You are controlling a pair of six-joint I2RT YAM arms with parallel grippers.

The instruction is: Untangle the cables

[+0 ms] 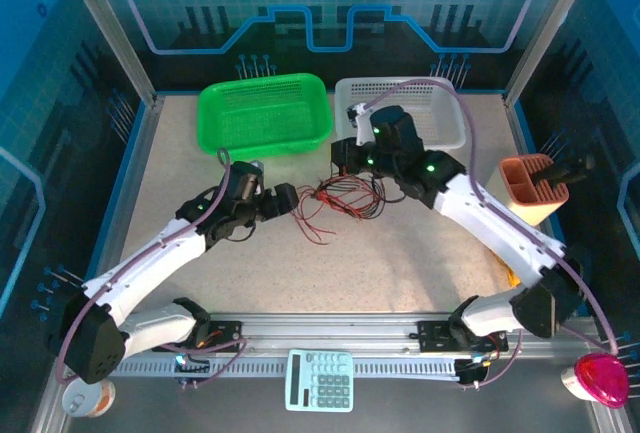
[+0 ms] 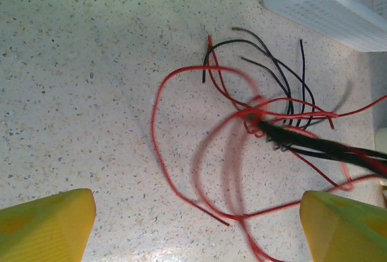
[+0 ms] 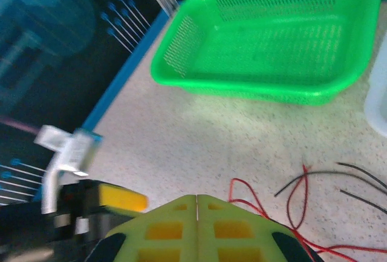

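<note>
Left fingers (image 2: 42,225) wide over cables (image 2: 257,118), right fingers (image 3: 163,232) closed; we're mid-separating and next need one loose strand.

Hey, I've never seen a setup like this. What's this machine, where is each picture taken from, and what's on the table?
Two robot arms are bolted to a table's near edge. The overhead picture looks down on both; the other two come from cameras on each wrist. The left gripper is open and holds nothing. The right gripper is shut; whether it pinches wires is hidden. Between them lie the cables, thin red and black wires in a tangle. Behind sit a green basket and a white basket; a calculator lies at the near edge.
</note>
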